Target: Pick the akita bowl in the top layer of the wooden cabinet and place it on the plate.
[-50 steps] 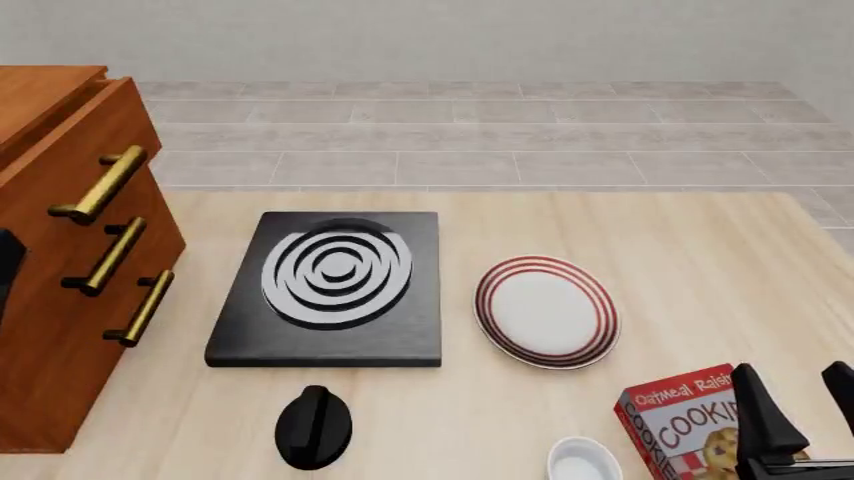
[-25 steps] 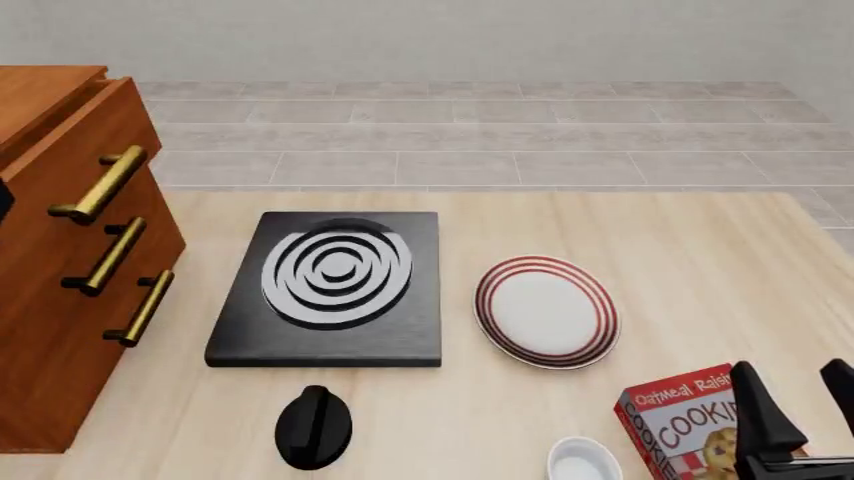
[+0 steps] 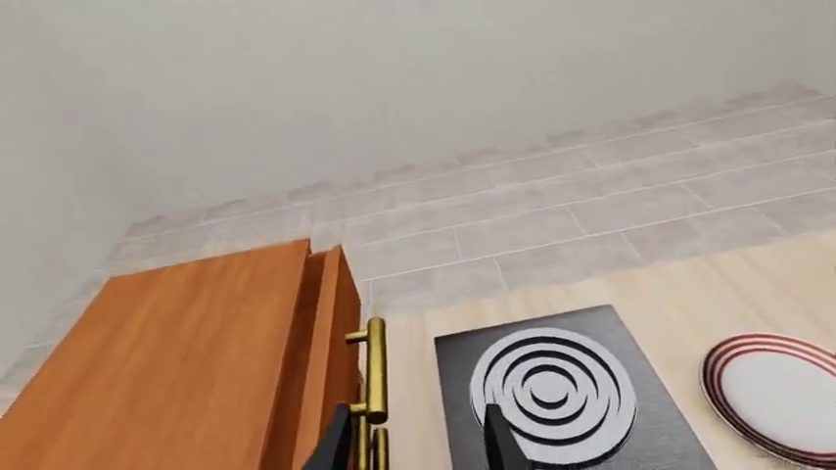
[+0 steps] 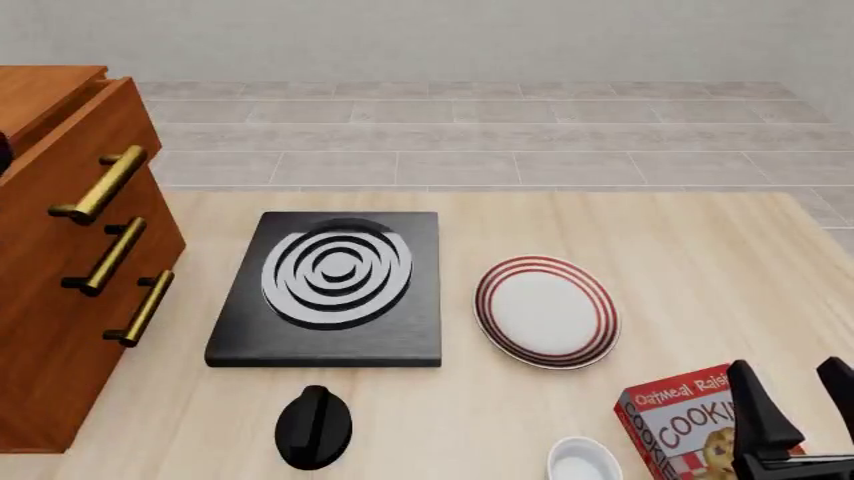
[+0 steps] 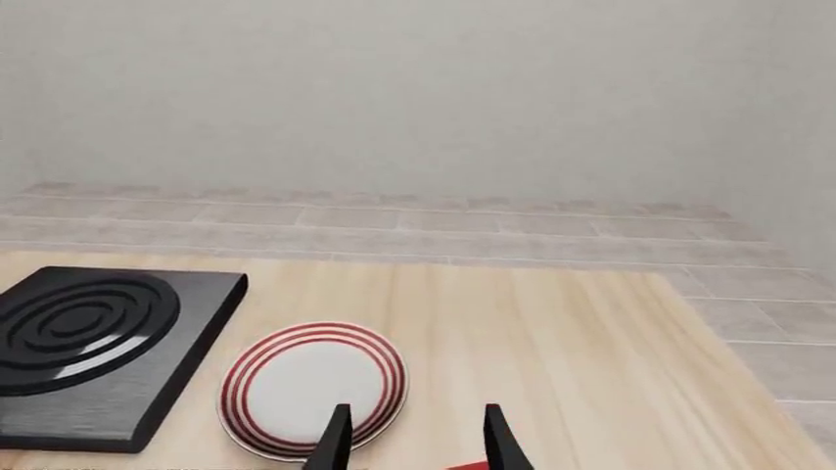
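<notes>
The wooden cabinet (image 4: 60, 330) stands at the table's left edge, with three brass handles down its front. The top layer (image 4: 83, 150) shows only its front and handle (image 3: 375, 364). The akita bowl is hidden. The plate (image 4: 547, 312), white with red rings, lies right of centre on the table. My left gripper (image 3: 421, 446) is open and empty, high beside the cabinet's top handle; in the front view only a dark sliver of that arm (image 4: 4, 150) shows. My right gripper (image 4: 801, 402) is open and empty at the near right, with the plate (image 5: 313, 387) just ahead of its fingers.
A black square stove (image 4: 334, 285) with white rings lies between cabinet and plate. A black knob-like object (image 4: 314, 428) sits in front of it. A plain white small bowl (image 4: 585, 462) and a red cookie box (image 4: 683, 420) are by the right gripper.
The dark part of the left arm at the front view's left edge has climbed from the middle drawer's height to the top drawer's height. The right gripper has barely moved.
</notes>
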`<state>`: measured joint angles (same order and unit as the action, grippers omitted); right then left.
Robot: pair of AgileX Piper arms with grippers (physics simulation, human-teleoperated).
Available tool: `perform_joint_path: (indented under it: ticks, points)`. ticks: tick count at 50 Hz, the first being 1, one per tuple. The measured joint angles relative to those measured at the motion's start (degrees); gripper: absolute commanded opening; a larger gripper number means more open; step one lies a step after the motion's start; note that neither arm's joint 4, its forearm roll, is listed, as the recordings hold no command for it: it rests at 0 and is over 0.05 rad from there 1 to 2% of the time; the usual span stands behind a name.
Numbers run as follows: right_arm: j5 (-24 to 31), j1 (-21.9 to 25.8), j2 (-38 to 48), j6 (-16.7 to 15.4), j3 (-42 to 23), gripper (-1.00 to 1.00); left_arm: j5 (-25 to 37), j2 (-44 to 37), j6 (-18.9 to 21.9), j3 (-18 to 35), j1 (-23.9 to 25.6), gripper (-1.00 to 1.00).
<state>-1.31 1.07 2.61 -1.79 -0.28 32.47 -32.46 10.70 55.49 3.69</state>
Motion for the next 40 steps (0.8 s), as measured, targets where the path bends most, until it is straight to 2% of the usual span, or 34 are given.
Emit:
perform_joint_path:
  ticks: [17,40]
  points:
    - [2.0,0.3,-1.8,0.0,-0.1,1.00,7.8,-6.3,-2.6,5.2,2.4,1.00]
    - [2.6,0.3,-2.3,0.2,-0.1,1.00,15.2,-15.5,-2.0,9.9,1.8,1.00]
